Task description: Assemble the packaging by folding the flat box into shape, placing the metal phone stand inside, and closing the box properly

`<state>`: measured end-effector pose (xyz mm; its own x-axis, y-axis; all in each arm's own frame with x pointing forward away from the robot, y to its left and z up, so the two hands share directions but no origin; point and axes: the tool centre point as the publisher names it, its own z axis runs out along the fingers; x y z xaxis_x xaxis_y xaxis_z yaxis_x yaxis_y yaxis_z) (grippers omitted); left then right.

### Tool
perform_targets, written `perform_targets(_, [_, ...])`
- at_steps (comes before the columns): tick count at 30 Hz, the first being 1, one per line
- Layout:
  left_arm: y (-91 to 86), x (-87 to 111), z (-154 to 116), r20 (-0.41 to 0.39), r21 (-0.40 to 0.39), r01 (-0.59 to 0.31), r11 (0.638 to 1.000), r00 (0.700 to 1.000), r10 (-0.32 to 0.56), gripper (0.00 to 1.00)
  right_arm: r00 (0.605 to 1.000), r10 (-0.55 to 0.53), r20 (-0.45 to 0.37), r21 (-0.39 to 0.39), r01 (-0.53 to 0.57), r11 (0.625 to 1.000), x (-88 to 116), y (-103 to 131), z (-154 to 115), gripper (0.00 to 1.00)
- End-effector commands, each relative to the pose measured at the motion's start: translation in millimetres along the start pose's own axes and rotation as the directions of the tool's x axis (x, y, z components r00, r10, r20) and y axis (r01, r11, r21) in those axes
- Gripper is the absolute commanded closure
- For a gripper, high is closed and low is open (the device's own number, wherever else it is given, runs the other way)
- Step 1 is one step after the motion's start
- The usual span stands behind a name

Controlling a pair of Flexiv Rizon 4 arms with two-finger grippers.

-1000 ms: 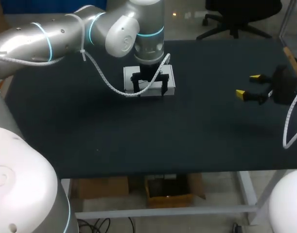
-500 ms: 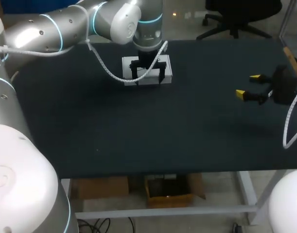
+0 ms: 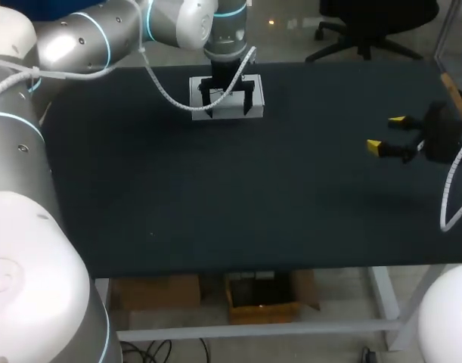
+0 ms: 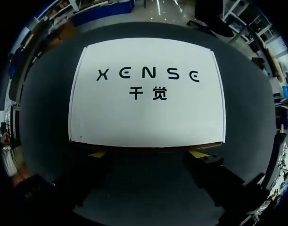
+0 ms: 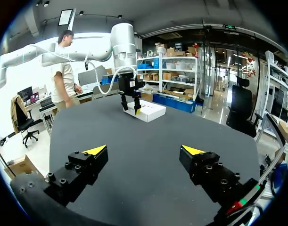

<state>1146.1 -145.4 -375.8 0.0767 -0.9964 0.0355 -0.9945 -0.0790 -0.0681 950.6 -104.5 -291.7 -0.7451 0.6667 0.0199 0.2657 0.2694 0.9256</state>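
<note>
Left pincer (image 4: 148, 154) open, tips touching the white box's (image 4: 148, 108) edge on the table (image 3: 215, 197); right pincer (image 3: 386, 132) open, empty, well apart.

White box (image 3: 232, 111) (image 4: 148, 117) (image 5: 148, 111) is lying flat, looking closed, broad face pointing up with black print showing on it. It is sitting on the dark table (image 3: 215, 197) close to the far edge, left of middle, long sides running along that edge.

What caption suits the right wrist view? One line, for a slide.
Open right gripper above the black table, facing the left gripper at the white rectangular cardboard box.
</note>
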Motion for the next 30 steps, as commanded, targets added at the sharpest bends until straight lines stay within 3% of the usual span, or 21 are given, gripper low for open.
perform_targets(1, [-2.3, -2.1, -1.5, -0.003, -0.058, -0.007, 0.998, 1.000, 0.007, 0.00, 1.000, -0.001, -0.003, -0.008, 0.001, 1.000, -0.5, -1.5, -0.7, 0.00])
perform_targets(4, [9.1, -4.9, -7.7, -0.019, -0.037, -0.021, 0.999, 1.000, 0.021, 0.00, 1.000, -0.001, -0.003, -0.008, 0.001, 1.000, -0.5, -1.5, -0.7, 0.00])
perform_targets(12, [85.3, -18.0, -31.5, -0.047, 0.095, -0.085, 0.992, 0.995, 0.090, 0.00, 1.000, -0.001, -0.003, -0.008, 0.001, 1.000, -0.5, -1.5, -0.7, 0.00])
perform_targets(20, [151.7, -42.5, -46.2, -0.101, 0.266, -0.113, 0.957, 0.984, 0.144, 0.00, 1.000, -0.001, -0.003, -0.008, 0.001, 1.000, -0.5, -1.5, -0.7, 0.00])
perform_targets(30, [186.0, -66.5, -55.9, -0.219, 0.350, -0.158, 0.923, 0.945, 0.244, 0.00, 1.000, -0.001, -0.003, -0.008, 0.001, 1.000, -0.5, -1.5, -0.7, 0.00])
